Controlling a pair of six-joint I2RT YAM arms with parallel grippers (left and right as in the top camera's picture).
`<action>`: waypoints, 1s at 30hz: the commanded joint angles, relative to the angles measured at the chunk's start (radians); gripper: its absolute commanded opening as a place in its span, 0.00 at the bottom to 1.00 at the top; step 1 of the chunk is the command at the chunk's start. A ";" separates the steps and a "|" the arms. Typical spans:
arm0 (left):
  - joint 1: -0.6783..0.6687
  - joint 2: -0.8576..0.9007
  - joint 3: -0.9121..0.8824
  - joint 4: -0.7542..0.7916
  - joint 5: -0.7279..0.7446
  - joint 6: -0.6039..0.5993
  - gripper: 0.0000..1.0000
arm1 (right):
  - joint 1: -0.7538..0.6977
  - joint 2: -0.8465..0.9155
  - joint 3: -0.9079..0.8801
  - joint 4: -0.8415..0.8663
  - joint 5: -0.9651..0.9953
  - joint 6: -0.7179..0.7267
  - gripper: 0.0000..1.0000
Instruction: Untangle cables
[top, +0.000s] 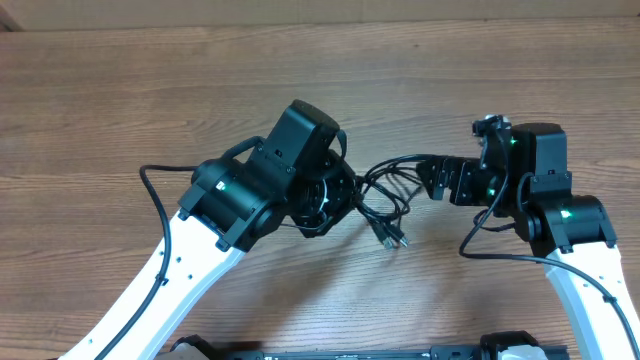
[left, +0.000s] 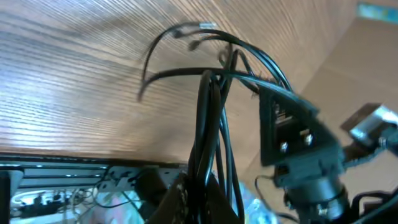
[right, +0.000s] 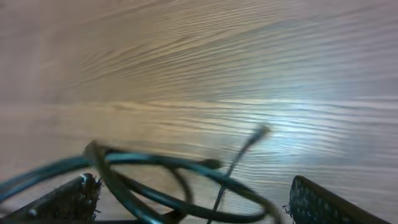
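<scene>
You have the cables (top: 385, 195) hanging as a small knot above the desk (top: 300, 60), in the gap between the two arms. The left pincer (left: 198, 196) is closed on them: in the left wrist view a thick bundle of black cords rises straight out from between its fingers and then spreads into several strands. The right pincer (top: 432, 178) is wide open and holds nothing. Its fingers (right: 323, 202) stand far apart at the two lower corners of the right wrist view, and the cords curve across the space between them. The relation you must mind is this one: from the right pincer the knot lies directly ahead, toward the left arm, and the bundle runs mostly side to side, from one pincer to the other. The loose plug ends (top: 392, 238) point away from this line, toward the bases of the arms. I judge that the right arm is the free one and already near enough, so the coming move should be to close it on one single strand, and to pull away from the left pincer along this side-to-side line
</scene>
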 joint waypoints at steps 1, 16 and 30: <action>-0.004 -0.007 0.021 0.001 0.085 0.166 0.04 | 0.005 -0.001 0.009 0.003 0.124 0.104 0.96; 0.114 -0.010 0.021 0.202 0.551 0.727 0.04 | 0.004 0.072 0.009 -0.074 0.162 0.105 0.96; 0.540 -0.020 0.021 -0.009 0.455 0.856 0.04 | -0.201 0.072 0.009 -0.160 0.180 0.159 0.97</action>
